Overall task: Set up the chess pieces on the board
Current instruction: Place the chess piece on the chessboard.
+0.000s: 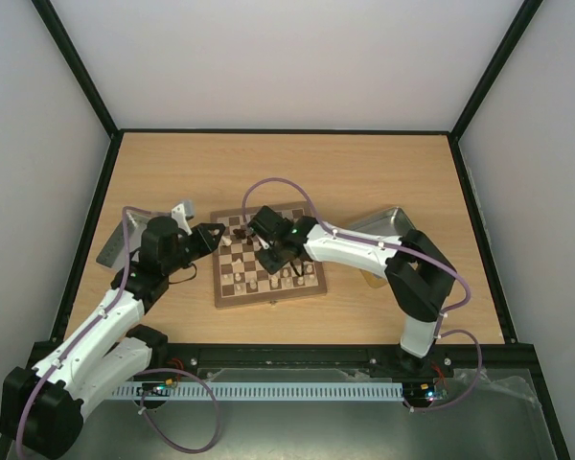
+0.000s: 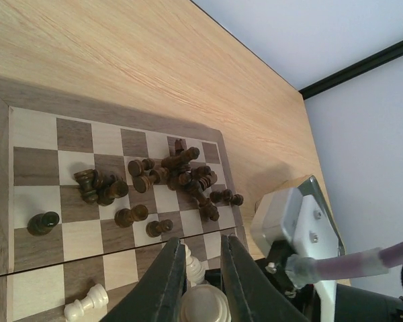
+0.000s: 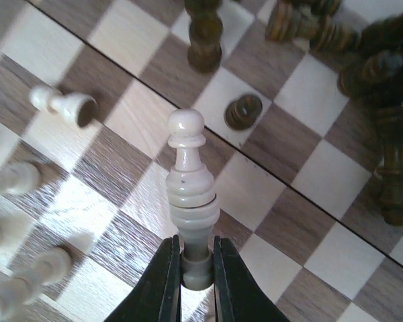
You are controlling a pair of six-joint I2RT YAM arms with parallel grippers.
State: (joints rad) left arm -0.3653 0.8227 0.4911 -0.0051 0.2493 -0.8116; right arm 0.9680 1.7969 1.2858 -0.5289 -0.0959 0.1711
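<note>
**Both jaws pinched on cream pieces at the chessboard**

The chessboard point(image 1: 259, 301) lies at the middle of the bench point(image 1: 364, 163), somewhat nearer its near edge than its far edge. The right arm point(image 1: 364, 251) reaches in from the bench's right side. The right jaws are over the board's middle, almost together on the grey foot of a pale cream piece with a ball top point(image 3: 190, 194). That piece lies above the board's centre seam; whether it touches the squares I cannot tell.

The left arm point(image 1: 105, 321) comes from the near left corner. The left jaws are at the board's left edge, nearly closed, with a cream figure point(image 2: 203, 305) between them; too little of it shows to name its kind.

Dark brown pieces point(image 2: 181, 176) lie in a tumbled heap on the board's half toward the bench's far edge. The loose cream pieces point(image 1: 268, 278) are on the nearer half, some upright, one toppled point(image 3: 64, 104). One grey metal tray point(image 1: 110, 251) sits toward the bench's left edge and another point(image 1: 388, 218) toward its right edge
</note>
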